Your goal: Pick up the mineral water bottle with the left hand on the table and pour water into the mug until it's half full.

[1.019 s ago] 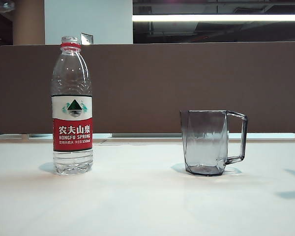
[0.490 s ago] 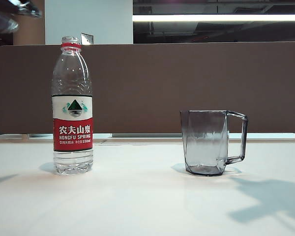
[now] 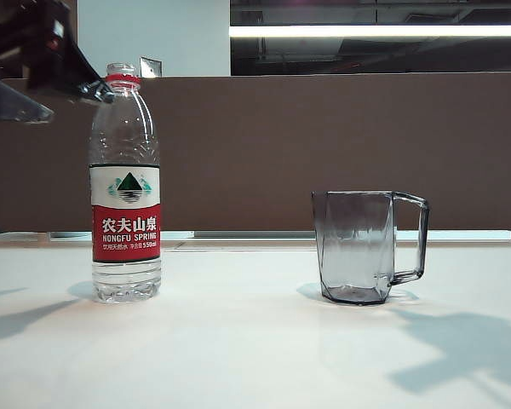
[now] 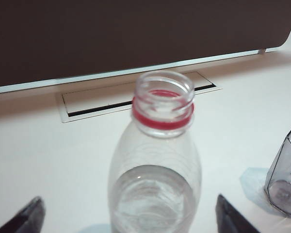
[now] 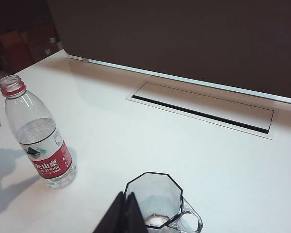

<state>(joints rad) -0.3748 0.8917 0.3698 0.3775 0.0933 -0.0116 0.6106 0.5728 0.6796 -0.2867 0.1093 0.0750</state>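
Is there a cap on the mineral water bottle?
No. In the left wrist view the mineral water bottle has an open mouth above its red neck ring, with no cap on it.

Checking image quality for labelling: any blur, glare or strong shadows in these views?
Left wrist view: mineral water bottle soft, out of focus. Exterior view: sharp; ceiling light strip blown out; arm shadows on table. Right wrist view: crisp, mug clear.
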